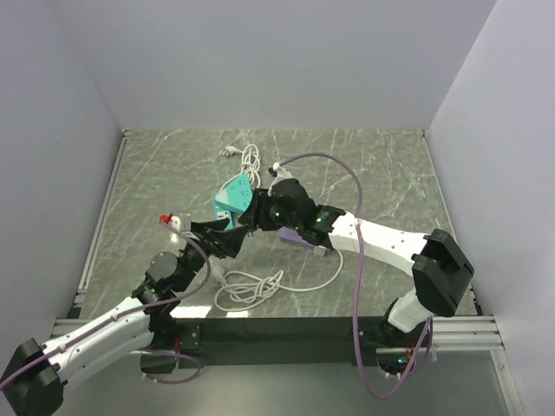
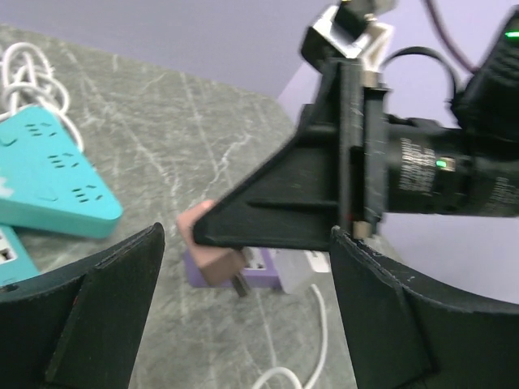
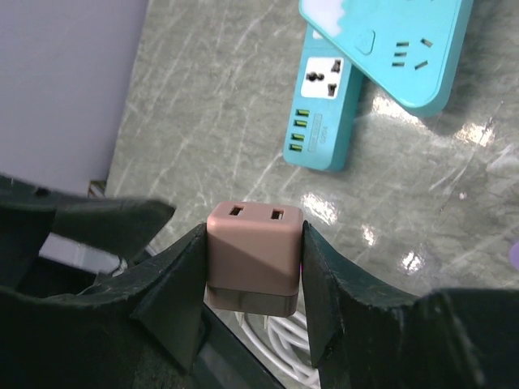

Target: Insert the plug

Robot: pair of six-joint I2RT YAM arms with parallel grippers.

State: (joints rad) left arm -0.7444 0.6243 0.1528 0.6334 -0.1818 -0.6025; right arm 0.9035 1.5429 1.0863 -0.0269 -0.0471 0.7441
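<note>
Adapter [image 3: 254,261] between right tool [image 3: 254,241] fingers

The grey marbled table [image 1: 390,173] bears teal power strips [image 1: 232,198], a purple strip [image 1: 305,239] and loose white cable [image 1: 260,290].

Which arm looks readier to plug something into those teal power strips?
Probably right: the right end effector grips the pink cube adapter, teal power strips lying just beyond. The left end effector is open and holds nothing.
</note>
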